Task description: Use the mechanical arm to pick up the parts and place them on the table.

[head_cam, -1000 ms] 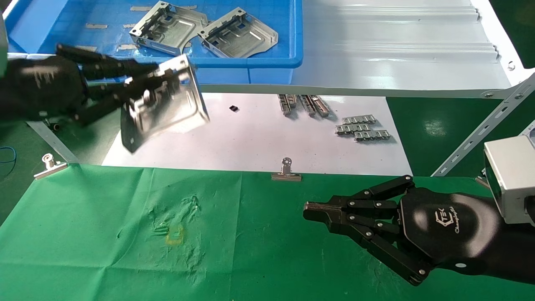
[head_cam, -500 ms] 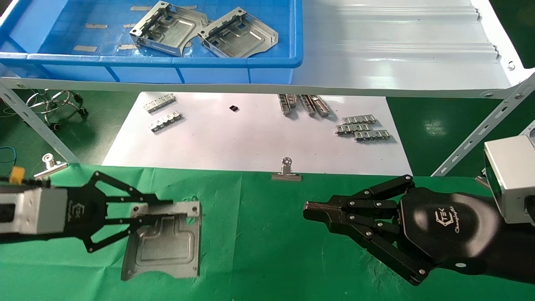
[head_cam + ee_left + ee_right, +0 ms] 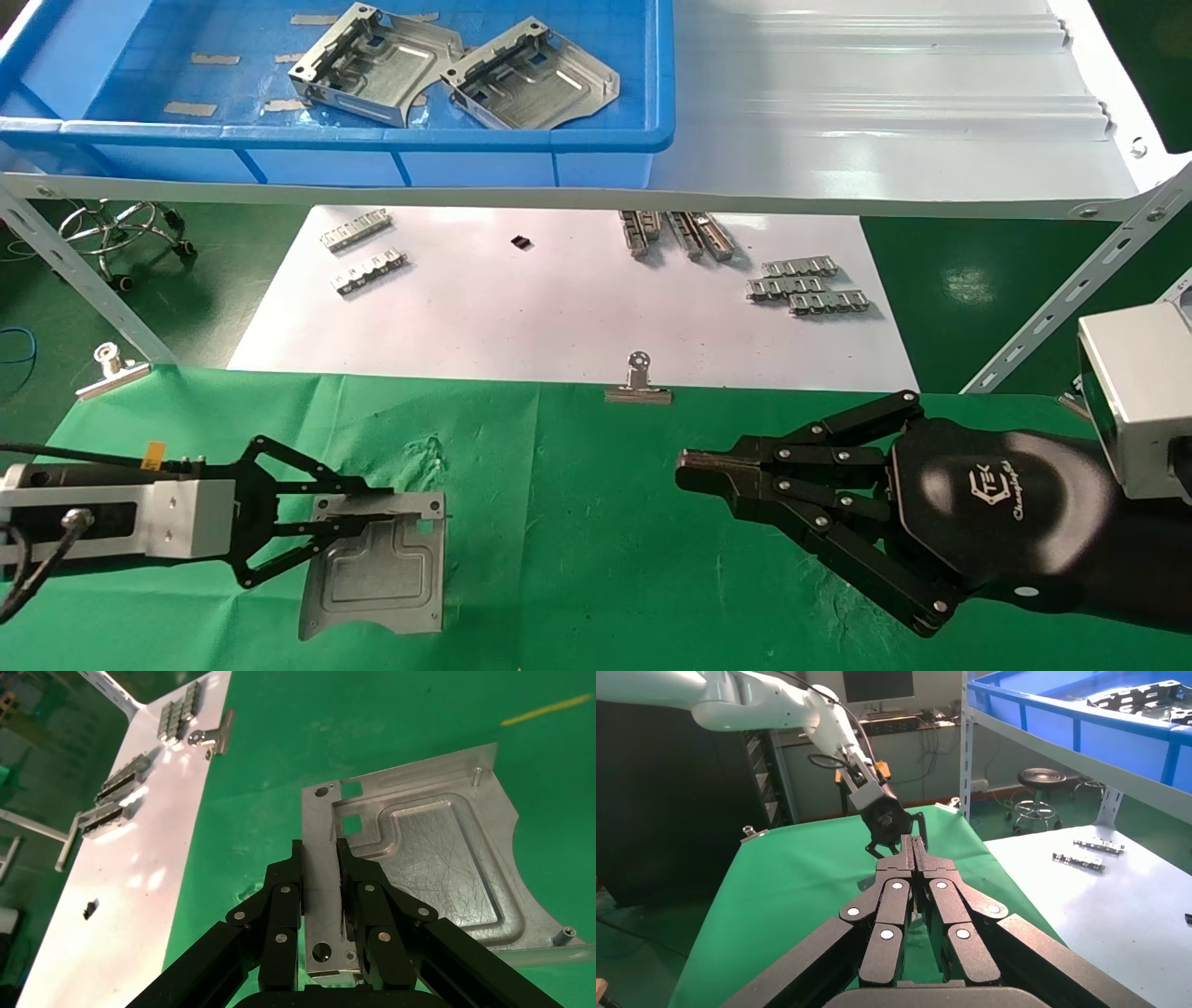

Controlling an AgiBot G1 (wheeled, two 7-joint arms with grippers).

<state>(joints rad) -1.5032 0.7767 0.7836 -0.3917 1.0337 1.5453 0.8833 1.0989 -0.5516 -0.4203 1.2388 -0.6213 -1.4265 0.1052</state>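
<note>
Left gripper [image 3: 377, 515], black link-finger hand on a silver boxy wrist, sits low at the lower left of the head frame, over the wrinkled bright green cloth table [image 3: 577, 522]. Its fingers [image 3: 292, 903] are clamped on the upturned flange of a silvery stamped sheet-metal plate [image 3: 377, 578]; the wrist view shows the flange pinched between the two finger stacks. The plate's flat body with the embossed stepped groove is lower left of centre in the head frame. Can't tell whether it is seated on the cloth.

Right gripper [image 3: 684, 466], glossy black hand with white hexagon logo, is parked at the lower right of the head frame above the green cloth, fingertips pressed together, holding nothing.

Two more silvery stamped plates [image 3: 377, 61] [image 3: 531, 75] lie side by side, touching, in the blue plastic bin [image 3: 521, 140] at the upper left, on the pale grey ribbed shelf [image 3: 885, 102].

White paper sheet [image 3: 559, 308] mid-frame carries small toothed metal strips: two at its upper left [image 3: 363, 252], a cluster at its upper right [image 3: 805, 284]. Silver binder clip [image 3: 638, 382] at the cloth's far edge, centre; another [image 3: 112, 368] at left.
</note>
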